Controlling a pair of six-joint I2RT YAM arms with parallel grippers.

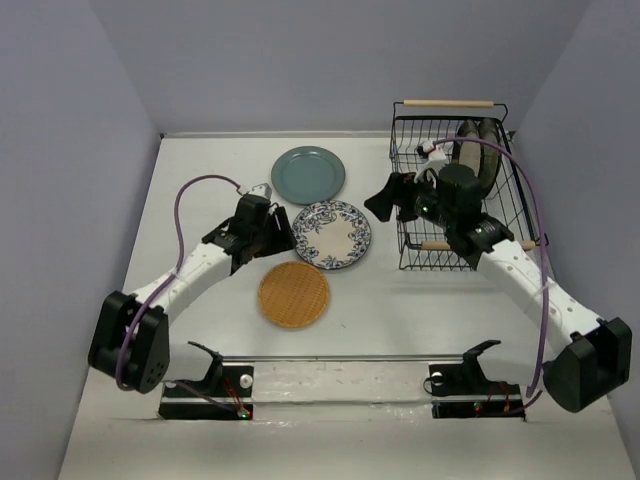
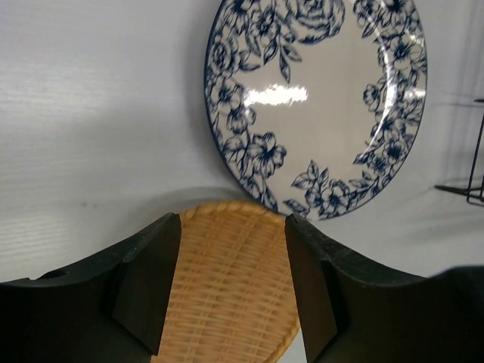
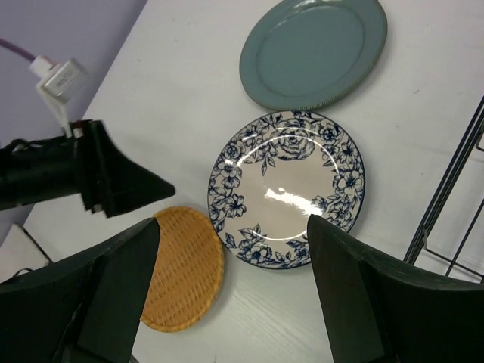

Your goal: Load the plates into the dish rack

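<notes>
Left gripper: the left gripper (image 2: 231, 219) had its two black fingers spread apart. It held nothing.
Where it was: it hung just beyond the far edge of the round orange-tan woven plate (image 3: 187, 268).
Right gripper: the right gripper (image 3: 233, 223) was spread wide too. It held nothing and hung above the desk (image 1: 200, 160), just left of the rack.
Plates on the desk: three plates lay flat. The plain round teal plate (image 3: 314, 49) was farthest from the arms. The round blue-and-white flower plate (image 3: 287, 189) was just beside it. The woven plate was closest to the arms, just beside the flower plate.
Dish rack: the black wire dish rack (image 1: 425, 258) with pale wooden handles sat on the right side of the desk.
Plates in the rack: beige plates with dark rims (image 1: 470, 135) stood on edge at the far end of the rack.
</notes>
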